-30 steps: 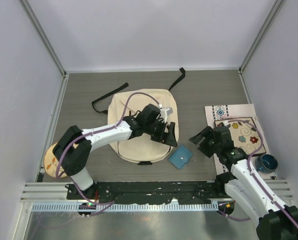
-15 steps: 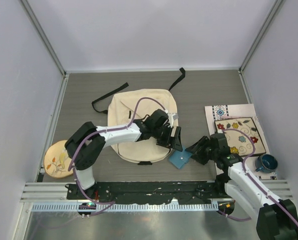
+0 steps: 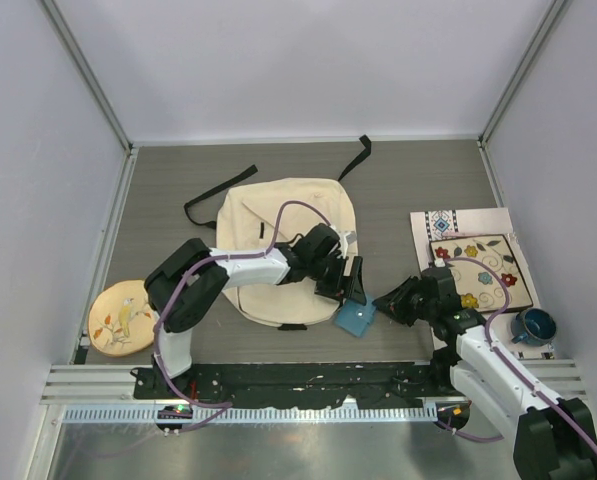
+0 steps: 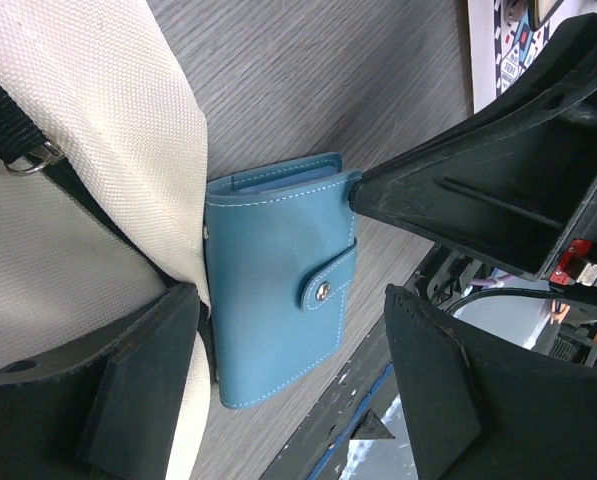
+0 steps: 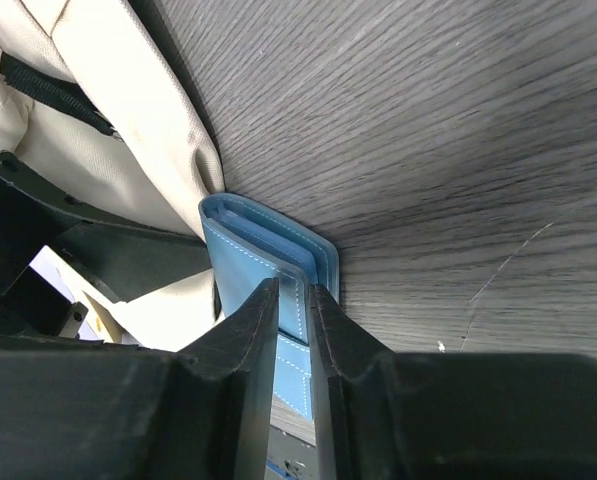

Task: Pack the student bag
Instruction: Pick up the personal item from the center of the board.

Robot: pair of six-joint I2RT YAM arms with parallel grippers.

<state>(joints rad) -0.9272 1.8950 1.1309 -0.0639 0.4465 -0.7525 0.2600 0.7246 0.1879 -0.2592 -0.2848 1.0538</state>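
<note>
Pinches one edge of the blue wallet (image 3: 355, 319) between the fingers of the right end effector (image 3: 380, 300), down on the surface (image 3: 428, 170). Holds the left end effector (image 3: 344, 285) spread wide just above that wallet, gripping nothing. Leaves the student bag (image 3: 278, 215) lying flat, left of centre, with no opening visible. Looks early in the packing: wallet touching the bag's near right corner but not yet inside.
</note>
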